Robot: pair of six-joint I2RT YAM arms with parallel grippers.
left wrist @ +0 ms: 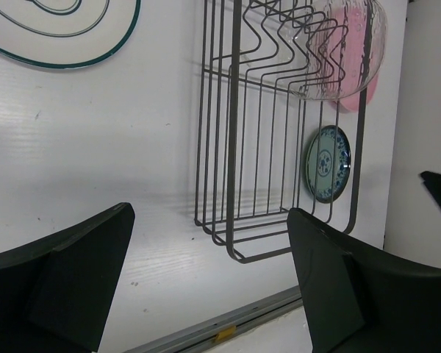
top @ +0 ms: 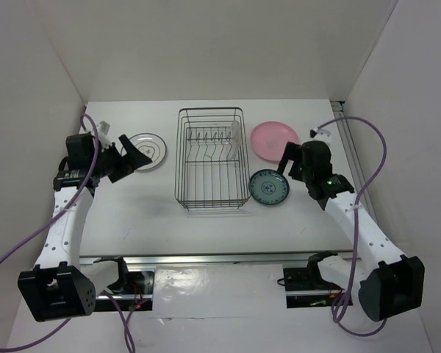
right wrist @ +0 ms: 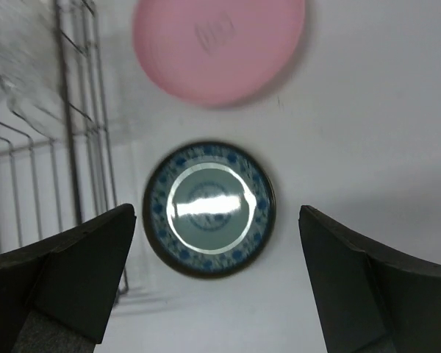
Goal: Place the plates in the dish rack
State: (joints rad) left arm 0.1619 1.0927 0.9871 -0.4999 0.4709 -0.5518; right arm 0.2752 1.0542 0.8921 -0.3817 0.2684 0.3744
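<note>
Above blue-green plate [top: 269, 187], right tool [right wrist: 217, 213] pitched down, jaws wide, empty; left tool [left wrist: 212, 212] likewise, probably hovering.

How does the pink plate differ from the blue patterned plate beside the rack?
The pink plate is plain; the blue patterned plate has a decorated rim. The pink plate is larger than the blue patterned plate and lies farther back on the table. Both are round, lying flat, outside the dish rack.
</note>
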